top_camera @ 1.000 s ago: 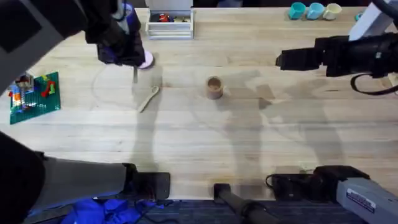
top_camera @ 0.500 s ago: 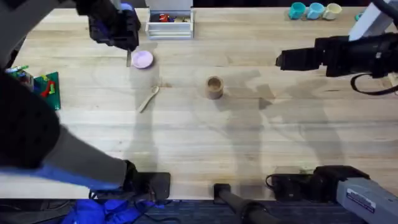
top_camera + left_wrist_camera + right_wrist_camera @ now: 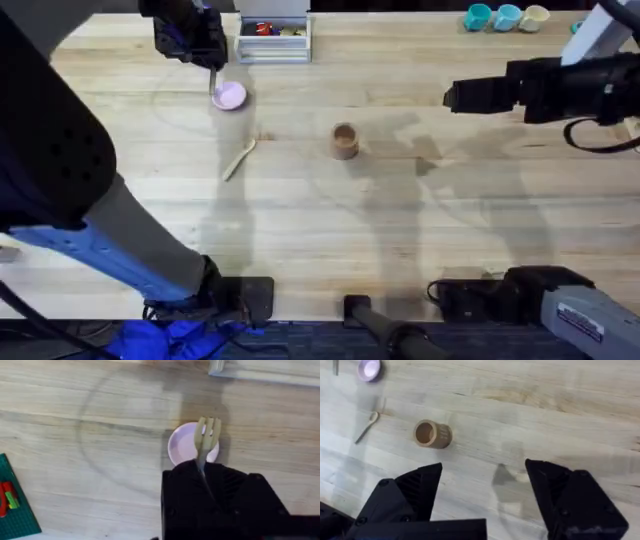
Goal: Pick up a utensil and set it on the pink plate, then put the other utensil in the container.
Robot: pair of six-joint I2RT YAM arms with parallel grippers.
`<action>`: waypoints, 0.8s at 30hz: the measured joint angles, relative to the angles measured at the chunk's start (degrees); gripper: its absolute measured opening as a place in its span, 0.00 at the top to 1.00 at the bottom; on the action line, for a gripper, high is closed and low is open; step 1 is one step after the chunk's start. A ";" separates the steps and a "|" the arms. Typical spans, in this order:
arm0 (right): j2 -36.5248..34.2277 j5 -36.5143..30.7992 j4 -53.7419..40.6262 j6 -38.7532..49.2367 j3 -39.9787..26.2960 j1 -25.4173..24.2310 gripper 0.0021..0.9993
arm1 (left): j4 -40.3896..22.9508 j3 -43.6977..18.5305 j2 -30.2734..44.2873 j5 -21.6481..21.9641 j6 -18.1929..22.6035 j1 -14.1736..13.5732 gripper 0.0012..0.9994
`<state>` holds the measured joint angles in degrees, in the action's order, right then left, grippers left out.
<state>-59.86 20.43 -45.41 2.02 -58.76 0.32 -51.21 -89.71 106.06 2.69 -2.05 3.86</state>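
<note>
Light wooden tabletop (image 3: pixel 400 240) with plank seams running across, a white bin (image 3: pixel 273 38) with some red stuff in it at the far edge, and three little cups (image 3: pixel 506 16) off in the far right corner. The left arm is stretched way out to the far left part of the tabletop, and its pincer (image 3: pixel 204 471) is clamped on the handle of the wooden fork (image 3: pixel 206 440), tines pointing away from the pincer. In the left wrist view the fork head sits right over the pink plate (image 3: pixel 182 444), overlapping its rim on one side; can't tell if the tines are actually touching the plate or hanging just above it. From overhead the plate (image 3: pixel 230 96) is just beside the left pincer, near the white bin. The wooden spoon (image 3: pixel 239 158) is lying flat on the tabletop, angled diagonally, a bit nearer the robot than the plate, nothing touching it. The tan container (image 3: pixel 345 140) stands to the right of the spoon, apart from it. The right pincer (image 3: pixel 485 492) hangs over bare tabletop on the right side, well away from everything, fingers spread wide with nothing between them. A corner of a green brick baseplate (image 3: pixel 12 510) peeks into the left wrist view.
</note>
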 joint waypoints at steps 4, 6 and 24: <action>0.00 0.00 0.00 0.06 0.00 0.00 0.00 | -0.01 -0.02 0.04 -0.14 0.38 0.00 0.96; 0.00 0.00 0.00 0.15 0.00 0.00 0.00 | -0.03 -0.02 0.21 -0.14 0.40 0.00 0.96; 0.00 0.00 0.00 0.17 0.00 0.00 0.00 | -0.51 -0.09 7.93 -3.14 0.38 0.04 0.96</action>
<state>-59.86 20.43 -45.41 2.20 -58.76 0.32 -51.72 -89.80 114.00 -0.45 -1.67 3.90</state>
